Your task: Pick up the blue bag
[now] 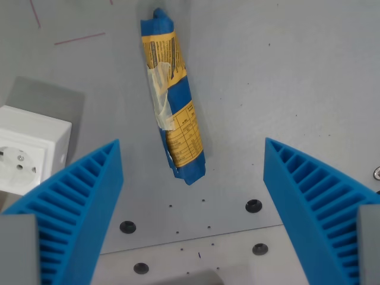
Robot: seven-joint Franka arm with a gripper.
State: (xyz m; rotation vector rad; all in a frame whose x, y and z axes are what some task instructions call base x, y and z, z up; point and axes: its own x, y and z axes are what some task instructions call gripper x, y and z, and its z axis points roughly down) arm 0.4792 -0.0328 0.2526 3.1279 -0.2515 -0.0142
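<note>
A: Where's the bag?

B: Long, narrow blue plastic bag with yellow printed label panels [173, 101] lies flat on the grey matte desk [285, 77], upper-centre of the wrist view. Runs from top edge down toward the middle, lower end tilted slightly to the view's right. Looks crumpled, w/ a pale patch on the label abt halfway up.

A: And the hand?

B: The hand [193, 160] is spread wide. Two ribbed blue plastic fingers [80, 202], one at the view's lower left, one at lower right, big gap btwn them. Nothing held.

A: Touching the bag?

B: No. Bag's lower end sits in the gap btwn the fingertips, nearer the left one, clear of both. Most of the bag lies beyond the tips, toward the top of the view.

A: Anything else nearby?

B: White square plastic socket box w/ a round outlet face [27, 155] at the view's left edge, partly behind the left finger, well apart from the bag. Black round screw holes [253, 206] dot the desk low in the view, plus a seam running across there. A few thin reddish marks [79, 38] at top left.
</note>
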